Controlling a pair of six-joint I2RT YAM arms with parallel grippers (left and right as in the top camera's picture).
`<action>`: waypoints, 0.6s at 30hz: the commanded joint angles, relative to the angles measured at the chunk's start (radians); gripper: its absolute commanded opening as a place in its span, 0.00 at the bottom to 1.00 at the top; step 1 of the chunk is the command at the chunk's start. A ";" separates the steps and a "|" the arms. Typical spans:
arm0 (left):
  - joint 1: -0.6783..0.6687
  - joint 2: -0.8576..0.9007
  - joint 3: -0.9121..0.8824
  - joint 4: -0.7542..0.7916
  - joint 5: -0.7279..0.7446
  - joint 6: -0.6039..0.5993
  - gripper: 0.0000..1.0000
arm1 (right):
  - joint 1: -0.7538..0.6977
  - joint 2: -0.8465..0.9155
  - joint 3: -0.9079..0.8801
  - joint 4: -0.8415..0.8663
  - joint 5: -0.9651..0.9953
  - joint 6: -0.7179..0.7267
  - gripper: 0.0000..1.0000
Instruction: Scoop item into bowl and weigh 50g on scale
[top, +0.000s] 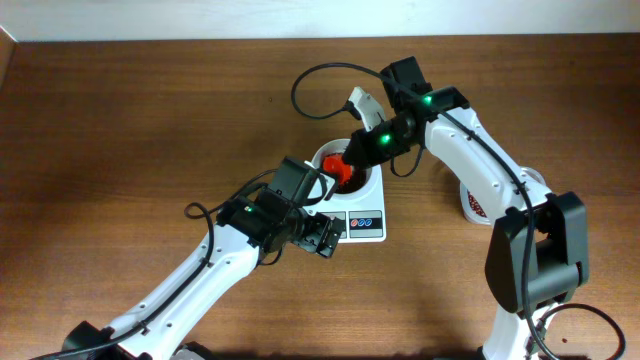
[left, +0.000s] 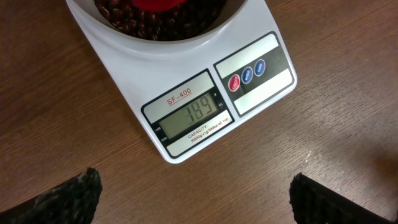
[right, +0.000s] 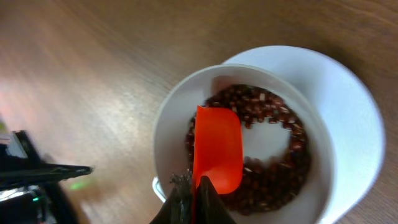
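The white bowl (right: 168, 124) stands on the white scale (left: 118, 59). Dark reddish-brown beans (right: 273, 118) lie in a ring inside it, with bare white at the middle. My right gripper (right: 196, 202) is shut on the handle of an orange-red scoop (right: 217, 146), whose empty blade hangs over the beans. In the overhead view the right gripper (top: 352, 160) is over the bowl (top: 325, 157). My left gripper (left: 199, 205) hovers open over bare wood just in front of the scale's lit display (left: 189, 115), its fingers (left: 68, 199) wide apart and holding nothing.
A white and red container (top: 475, 205) stands to the right, partly behind the right arm. The white piece on a black cable (top: 362, 100) is my right gripper's wrist camera. The scale (top: 365, 222) has three small coloured buttons (left: 247, 74) beside the display.
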 joint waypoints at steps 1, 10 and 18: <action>0.001 0.002 -0.005 0.001 -0.004 0.016 0.99 | -0.034 0.016 -0.012 0.000 -0.125 0.031 0.04; 0.001 0.002 -0.005 0.001 -0.004 0.016 0.99 | -0.179 0.016 -0.012 -0.001 -0.397 0.103 0.04; 0.001 0.002 -0.005 0.001 -0.004 0.016 0.99 | -0.264 0.016 -0.012 -0.016 -0.616 0.102 0.04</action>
